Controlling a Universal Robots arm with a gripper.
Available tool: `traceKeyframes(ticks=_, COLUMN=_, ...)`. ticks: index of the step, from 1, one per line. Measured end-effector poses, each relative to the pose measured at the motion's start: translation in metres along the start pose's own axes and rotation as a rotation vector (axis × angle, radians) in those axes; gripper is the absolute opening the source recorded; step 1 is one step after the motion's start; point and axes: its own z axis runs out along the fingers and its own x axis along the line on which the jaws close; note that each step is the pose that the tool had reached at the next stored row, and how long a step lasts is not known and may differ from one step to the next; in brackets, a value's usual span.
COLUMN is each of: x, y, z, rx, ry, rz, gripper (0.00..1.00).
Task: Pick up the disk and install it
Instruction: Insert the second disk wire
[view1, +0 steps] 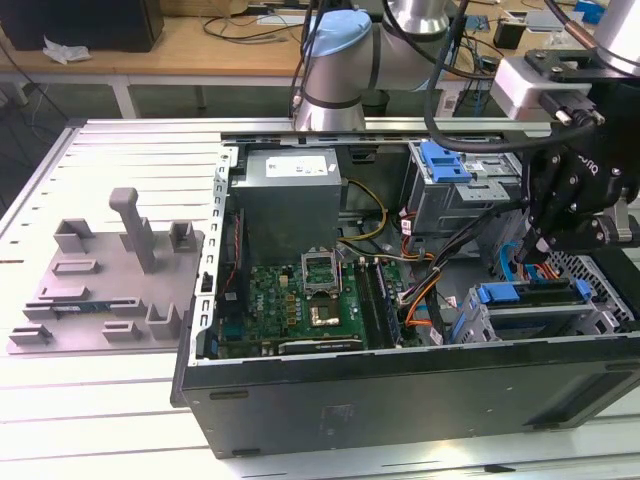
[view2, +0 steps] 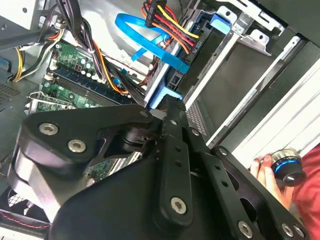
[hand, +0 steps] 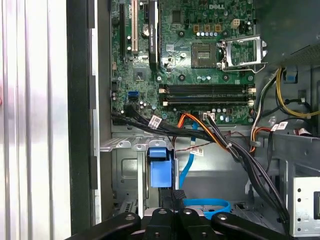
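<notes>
The disk (view1: 530, 293) sits in the lower drive cage at the exterior view's right, inside the open computer case (view1: 400, 390). Its blue carrier edge (hand: 161, 167) faces up, and the silver body is hidden in the cage. My gripper (view1: 537, 250) hangs right over that edge. In both wrist views the two black fingers come together at the blue carrier (view2: 165, 97), and the gripper (hand: 172, 195) looks shut, its tips (view2: 172, 106) at the carrier's end. I cannot tell whether they pinch it.
A blue bracket (view1: 443, 160) tops the upper cage. Blue, orange and black cables (hand: 205, 205) run past the cage. Motherboard (view1: 310, 300) and power supply (view1: 288, 195) fill the case's left. A grey fixture (view1: 110, 280) lies outside. A hand (view2: 265, 167) holds a knob (view2: 287, 167).
</notes>
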Motion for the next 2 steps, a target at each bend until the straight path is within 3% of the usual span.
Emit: traceKeyframes(ticks=2, x=0.0, y=0.0, z=0.0, rx=0.0, ry=0.0, rz=0.0, gripper=0.11)
